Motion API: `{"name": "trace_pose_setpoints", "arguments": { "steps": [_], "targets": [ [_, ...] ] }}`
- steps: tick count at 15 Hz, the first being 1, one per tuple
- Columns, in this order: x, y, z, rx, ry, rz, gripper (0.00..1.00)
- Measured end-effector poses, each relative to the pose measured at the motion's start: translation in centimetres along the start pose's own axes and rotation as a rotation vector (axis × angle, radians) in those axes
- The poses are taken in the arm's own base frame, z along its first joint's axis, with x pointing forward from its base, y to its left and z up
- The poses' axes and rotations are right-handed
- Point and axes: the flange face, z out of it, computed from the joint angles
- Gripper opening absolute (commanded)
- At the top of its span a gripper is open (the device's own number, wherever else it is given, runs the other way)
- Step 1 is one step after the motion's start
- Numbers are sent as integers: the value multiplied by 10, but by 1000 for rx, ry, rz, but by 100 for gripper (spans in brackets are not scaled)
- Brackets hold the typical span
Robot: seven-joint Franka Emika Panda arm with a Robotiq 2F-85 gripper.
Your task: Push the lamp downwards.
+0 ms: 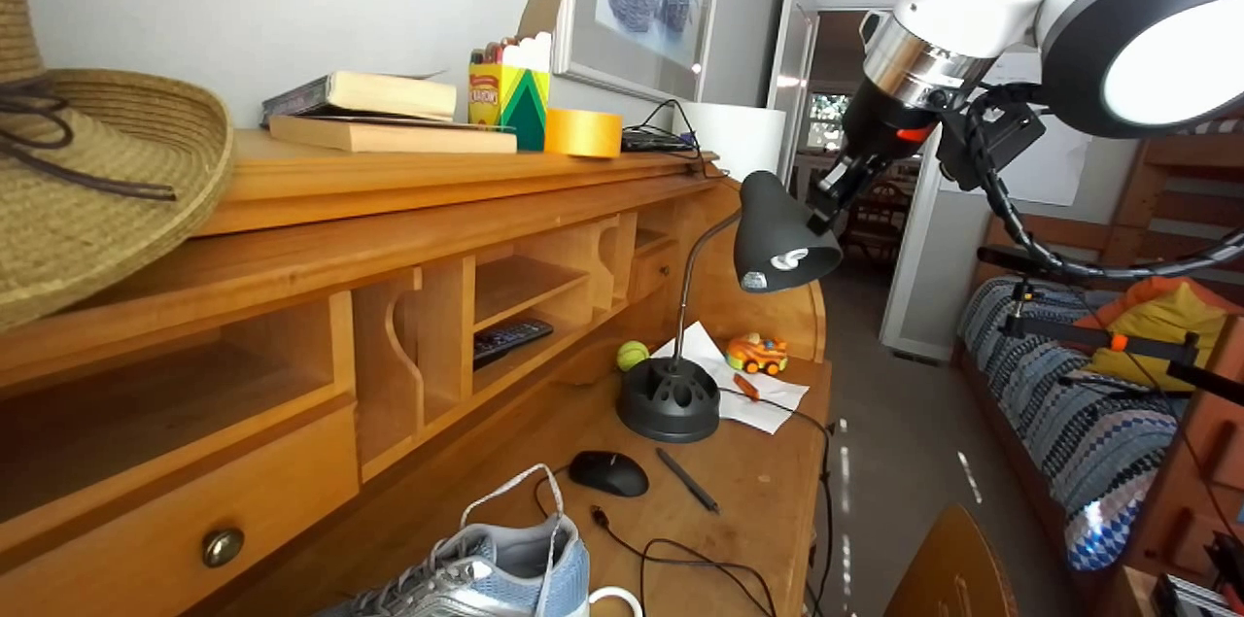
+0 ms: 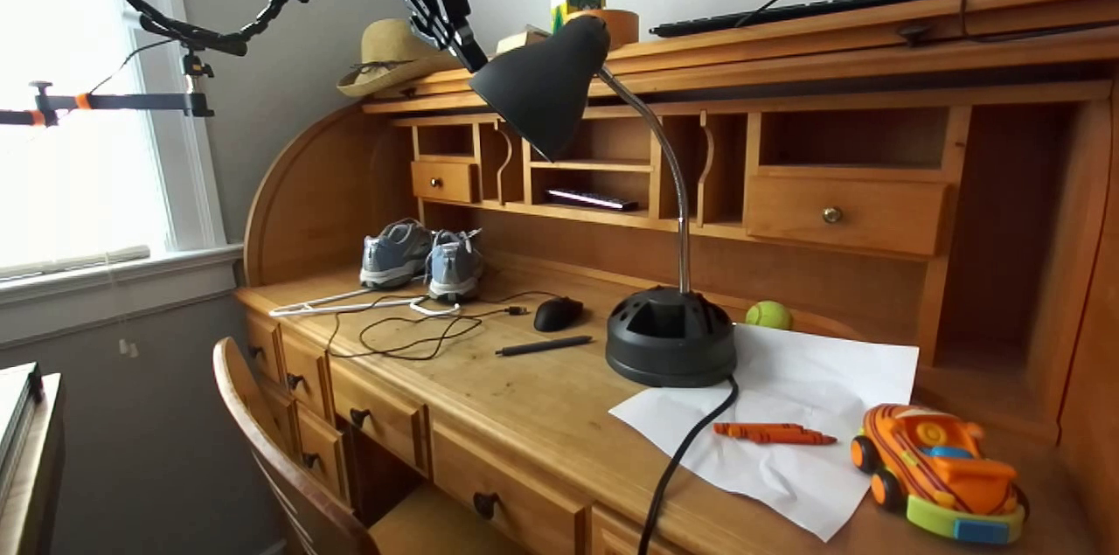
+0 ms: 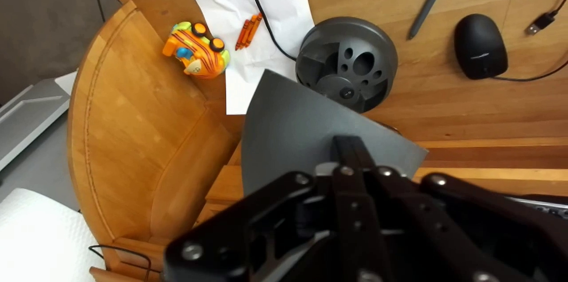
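Orange crayons [image 2: 774, 433] on paper [image 2: 822, 371] near toy car [image 2: 940, 463]

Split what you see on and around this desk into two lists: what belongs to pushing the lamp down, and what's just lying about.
For the job:
lamp
gripper

Just lying about:
mouse
pen
paper
crayons
toy car
ball
shoes
hat
books

Black lamp [image 2: 549, 87] stands on worktop [image 2: 542, 398], round base [image 2: 671, 345] flat, gooseneck [image 2: 679, 188] curved over at top, cone-shaped head [image 1: 777, 233] tilted, open end angled down.
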Motion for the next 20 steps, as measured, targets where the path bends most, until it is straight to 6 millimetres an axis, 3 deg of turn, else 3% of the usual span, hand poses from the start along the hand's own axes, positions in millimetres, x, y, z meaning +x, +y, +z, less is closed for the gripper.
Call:
{"name": "trace_pose_setpoints", "arguments": {
  "steps": [13,18,19,20],
  "targets": [
    [-6,-3,6,20,-25,18,0],
    [6,16,-13,14,23,65,0],
    [9,22,-22,18,42,80,26],
    [12,28,-32,21,59,87,27]
  ]
}}
